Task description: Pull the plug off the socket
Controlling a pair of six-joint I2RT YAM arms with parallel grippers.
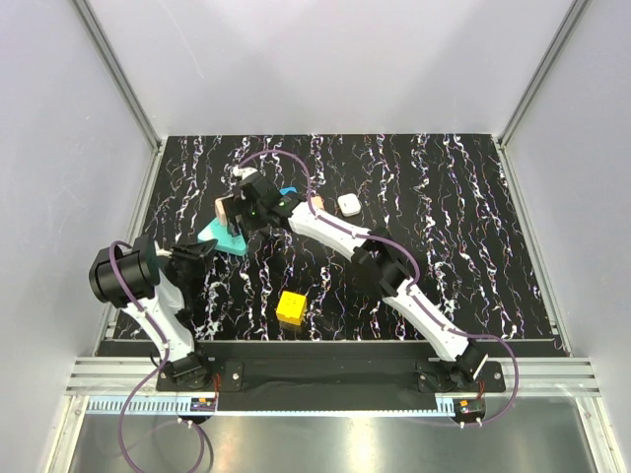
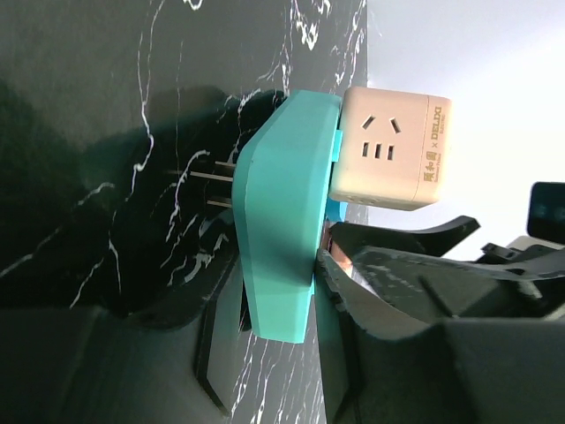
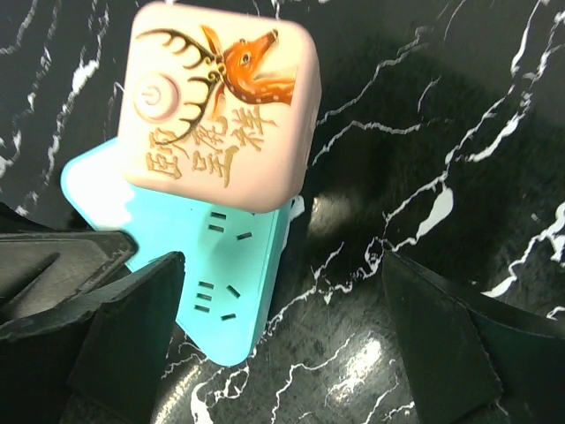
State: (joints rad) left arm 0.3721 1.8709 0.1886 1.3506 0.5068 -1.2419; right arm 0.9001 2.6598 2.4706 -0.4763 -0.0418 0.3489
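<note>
The tan plug [image 1: 225, 209] sits plugged into the flat teal socket [image 1: 223, 237] at the left middle of the table. In the right wrist view the plug [image 3: 221, 106] shows an orange deer mark on top and stands on the socket [image 3: 212, 265]. My left gripper [image 2: 278, 300] is shut on the socket's edge [image 2: 282, 221], with the plug [image 2: 393, 150] just beyond the fingers. My right gripper [image 3: 282, 263] is open above the table, the plug just ahead of its fingertips and not between them. In the top view the right gripper [image 1: 244, 205] hovers beside the plug.
A yellow cube [image 1: 291, 307] lies near the front middle. A white rounded block [image 1: 348, 204] and a small bright-blue block [image 1: 288, 191] lie behind the right arm. Grey walls close the table on three sides.
</note>
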